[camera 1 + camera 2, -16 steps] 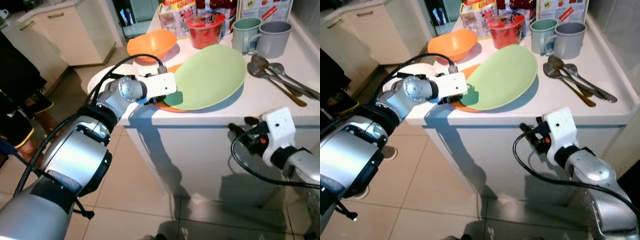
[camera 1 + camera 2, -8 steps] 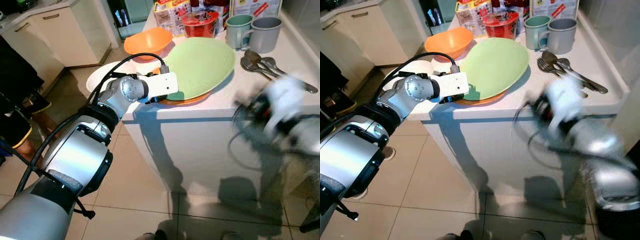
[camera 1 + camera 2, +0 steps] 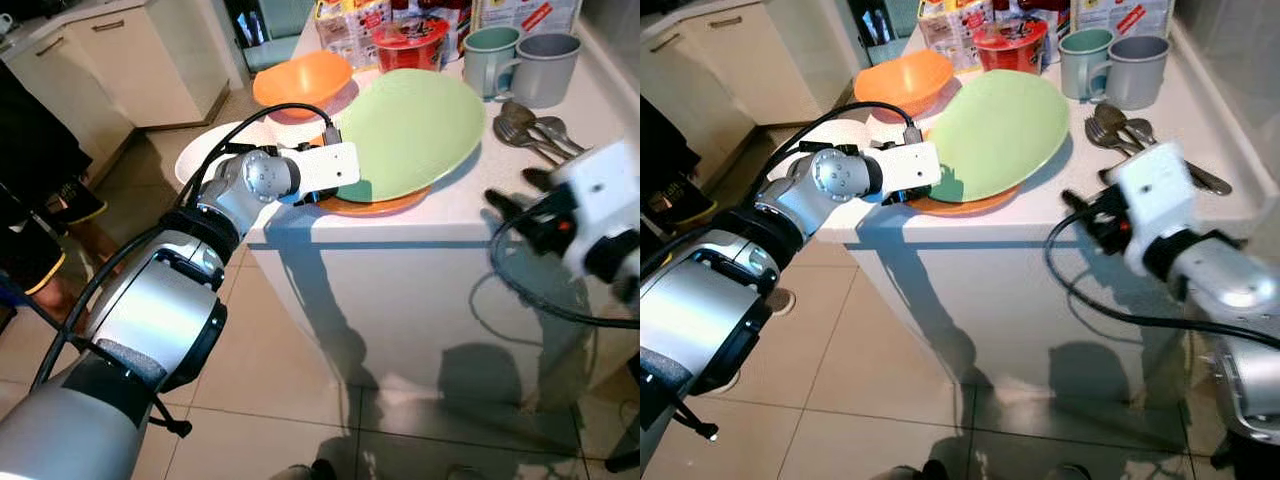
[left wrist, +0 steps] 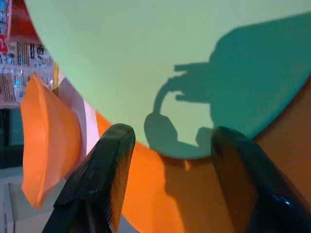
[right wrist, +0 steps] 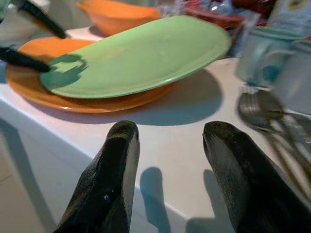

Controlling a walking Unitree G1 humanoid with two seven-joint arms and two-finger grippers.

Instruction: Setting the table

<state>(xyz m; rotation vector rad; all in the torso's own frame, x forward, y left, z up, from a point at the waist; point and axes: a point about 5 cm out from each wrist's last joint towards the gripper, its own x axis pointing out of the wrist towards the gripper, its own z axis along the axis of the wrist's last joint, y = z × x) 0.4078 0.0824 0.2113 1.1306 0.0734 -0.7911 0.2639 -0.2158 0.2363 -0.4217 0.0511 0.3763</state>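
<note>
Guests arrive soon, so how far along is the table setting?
Nothing looks laid out yet. The mugs, the cutlery and the orange bowl are bunched together on the counter. In hand: the left tool, open, is at the near edge of the green plate, which sits tilted on an orange plate. The right tool, open, hangs at the counter's front edge. Left: all the place settings.

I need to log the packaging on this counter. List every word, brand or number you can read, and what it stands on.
No text here can be read.
Snack packets: print too small and blurred.
Red tub: lid print blurred.
White box with red band: print too small.
Packet in the left wrist view: lines of small print, illegible.
</note>
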